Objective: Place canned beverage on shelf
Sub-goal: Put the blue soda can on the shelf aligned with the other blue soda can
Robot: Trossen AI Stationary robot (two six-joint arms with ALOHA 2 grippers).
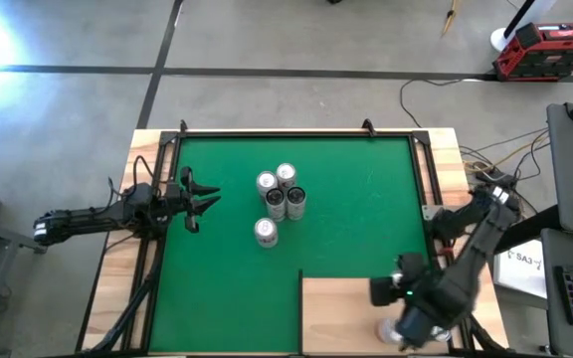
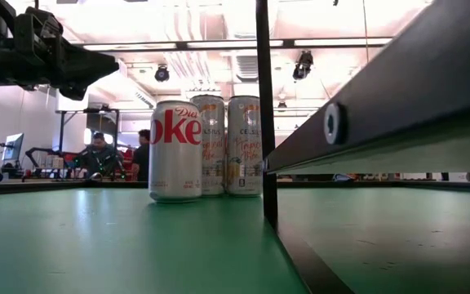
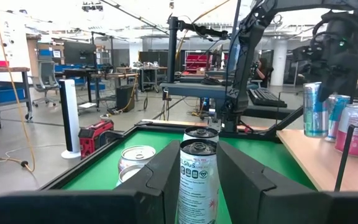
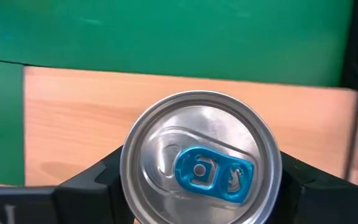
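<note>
Green mat [image 1: 346,199] over wooden table [image 1: 122,259], workshop room behind w/ person seated [image 2: 98,155] at far bench.

Shelf [image 1: 341,313]: pale plywood panel at mat's near-right corner, lying flat.

Right gripper [image 1: 411,333] over shelf's right part, near its back edge. Fingers [image 4: 86,180] clamped either side of can w/ blue tab [image 4: 201,165], held upright above the plywood; contact w/ shelf not determinable.

Two cans [image 3: 355,129] noted on shelf beside that gripper, seen from left wrist view.

Left gripper [image 1: 199,197] at mat's left edge, fingers apart, holding nothing, aimed toward can cluster.

Cluster of five cans [image 1: 279,204] upright at mat centre; Diet Coke can [image 2: 175,150] frontmost in low view.
</note>
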